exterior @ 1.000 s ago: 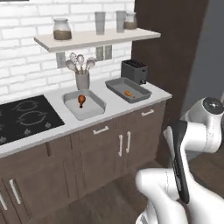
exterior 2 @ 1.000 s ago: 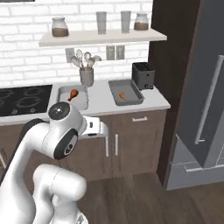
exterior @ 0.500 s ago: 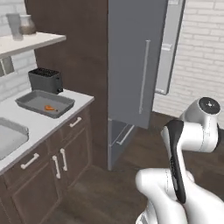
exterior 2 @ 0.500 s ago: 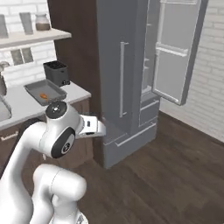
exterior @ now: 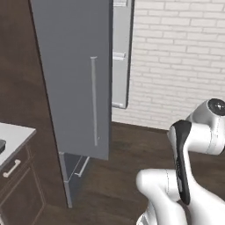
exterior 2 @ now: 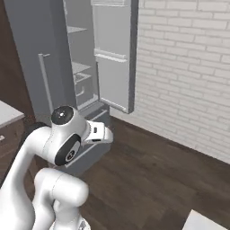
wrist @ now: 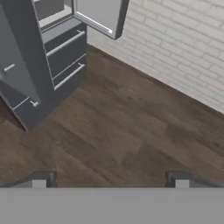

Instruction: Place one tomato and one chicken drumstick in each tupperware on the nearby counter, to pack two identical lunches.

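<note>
The gripper (wrist: 110, 179) points down at bare dark wooden floor (wrist: 131, 131); its two dark finger tips (wrist: 41, 178) stand wide apart at the bottom of the hand view, with nothing between them.

Ahead of the base stands a tall grey refrigerator (exterior: 74, 79). In the left base view its near door is partly open and carries a long vertical bar handle (exterior: 93, 101). In the right base view the far door (exterior 2: 114, 54) hangs swung open toward the white brick wall (exterior 2: 184, 67), exposing pale interior shelves (exterior 2: 78, 67) (their contents cannot be made out). The hand view shows the lower freezer drawers (wrist: 65, 57) with silver handles.

A corner of the counter (exterior: 13, 134) appears at the left edge of the left base view, above a dark brown cabinet (exterior: 17, 189) with a silver bar handle. A dark object sits at the very edge of that countertop, too cropped to identify. The white arm (exterior 2: 58, 143) is folded close to the base.
</note>
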Robot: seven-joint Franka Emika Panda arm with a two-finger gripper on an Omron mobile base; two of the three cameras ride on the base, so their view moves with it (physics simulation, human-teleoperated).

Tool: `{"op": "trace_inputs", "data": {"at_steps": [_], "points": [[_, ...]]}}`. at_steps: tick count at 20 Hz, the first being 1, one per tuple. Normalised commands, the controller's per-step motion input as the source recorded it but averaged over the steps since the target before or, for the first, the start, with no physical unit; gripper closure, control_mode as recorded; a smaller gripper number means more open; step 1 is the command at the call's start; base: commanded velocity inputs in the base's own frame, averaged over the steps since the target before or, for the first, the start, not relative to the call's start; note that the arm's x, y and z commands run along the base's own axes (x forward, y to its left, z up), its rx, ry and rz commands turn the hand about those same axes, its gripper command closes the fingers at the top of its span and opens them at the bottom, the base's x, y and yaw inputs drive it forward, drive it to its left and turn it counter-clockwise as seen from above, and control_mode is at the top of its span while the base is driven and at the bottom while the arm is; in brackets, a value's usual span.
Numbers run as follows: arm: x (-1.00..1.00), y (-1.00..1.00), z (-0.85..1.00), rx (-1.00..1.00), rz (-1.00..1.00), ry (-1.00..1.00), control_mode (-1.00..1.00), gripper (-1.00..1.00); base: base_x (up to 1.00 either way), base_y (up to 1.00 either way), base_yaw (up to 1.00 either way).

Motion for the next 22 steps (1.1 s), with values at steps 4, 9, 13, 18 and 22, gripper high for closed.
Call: {"op": "trace_inputs", "data": {"at_steps": [4, 9, 13, 18, 22], "points": [[0.0, 0.0, 0.0, 0.0, 0.0, 0.0, 1.0, -1.0, 1.0, -0.68, 0.0], [0.0, 0.0, 0.0, 0.0, 0.0, 0.0, 1.0, -1.0, 1.0, -0.68, 0.0], [0.0, 0.0, 0.0, 0.0, 0.0, 0.0, 1.0, -1.0, 1.0, -0.67, 0.0], [0.0, 0.0, 0.0, 0.0, 0.0, 0.0, 1.0, -1.0, 1.0, -0.52, 0.0], [0.0, 0.0, 0.0, 0.0, 0.0, 0.0, 1.0, -1.0, 0.96, -0.21, 0.23]]}}
